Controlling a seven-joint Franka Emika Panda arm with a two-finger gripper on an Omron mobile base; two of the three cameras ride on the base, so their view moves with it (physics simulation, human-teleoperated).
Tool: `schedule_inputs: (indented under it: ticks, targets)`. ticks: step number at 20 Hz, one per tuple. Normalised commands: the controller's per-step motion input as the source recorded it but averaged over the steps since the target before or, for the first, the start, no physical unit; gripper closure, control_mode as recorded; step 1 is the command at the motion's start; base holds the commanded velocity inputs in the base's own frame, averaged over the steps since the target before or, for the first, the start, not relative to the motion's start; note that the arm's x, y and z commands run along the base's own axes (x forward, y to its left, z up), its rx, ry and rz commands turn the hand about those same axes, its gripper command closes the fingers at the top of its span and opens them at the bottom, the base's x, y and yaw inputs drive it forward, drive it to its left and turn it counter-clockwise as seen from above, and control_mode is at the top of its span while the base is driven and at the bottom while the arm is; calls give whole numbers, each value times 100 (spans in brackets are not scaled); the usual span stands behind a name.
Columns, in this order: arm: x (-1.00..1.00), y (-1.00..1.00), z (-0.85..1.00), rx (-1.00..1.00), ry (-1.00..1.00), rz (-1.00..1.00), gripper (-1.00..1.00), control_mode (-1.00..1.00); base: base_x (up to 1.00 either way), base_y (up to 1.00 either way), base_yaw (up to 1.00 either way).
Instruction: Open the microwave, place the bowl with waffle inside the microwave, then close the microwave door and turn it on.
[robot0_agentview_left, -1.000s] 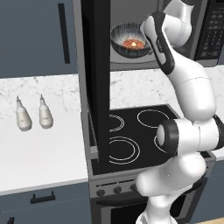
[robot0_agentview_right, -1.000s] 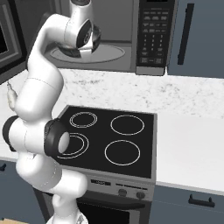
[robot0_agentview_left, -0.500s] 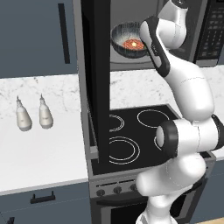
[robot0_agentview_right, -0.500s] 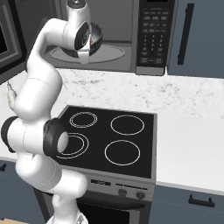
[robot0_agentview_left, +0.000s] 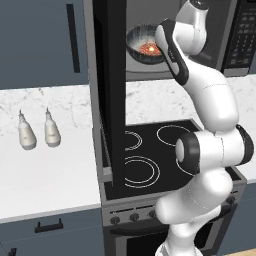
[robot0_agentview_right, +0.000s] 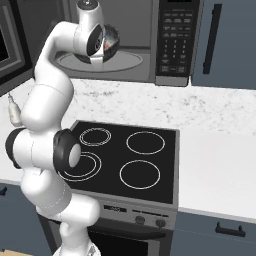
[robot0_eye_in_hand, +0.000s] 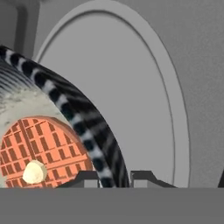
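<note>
The microwave door (robot0_agentview_left: 111, 90) is standing open, blocking the left. The gripper (robot0_eye_in_hand: 114, 178), clamping the bowl (robot0_eye_in_hand: 83, 127) rim, is reaching deeper over the turntable (robot0_eye_in_hand: 131, 96).

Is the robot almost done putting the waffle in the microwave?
Yes, almost. Done: the microwave door stands swung wide open. In hand: the gripper pinches the rim of the bowl, with the waffle inside, over the round turntable plate in the microwave. Left: set the bowl down, let go, pull out, close the door and press the keypad.
</note>
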Motion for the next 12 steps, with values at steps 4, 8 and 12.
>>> schedule_inputs:
  ticks: [4, 8, 12]
  targets:
    - [0, 0, 0, 0, 0, 0, -100, -100, 0, 0, 0]
    - [0, 0, 0, 0, 0, 0, -100, -100, 0, 0, 0]
    - [0, 0, 0, 0, 0, 0, -100, -100, 0, 0, 0]
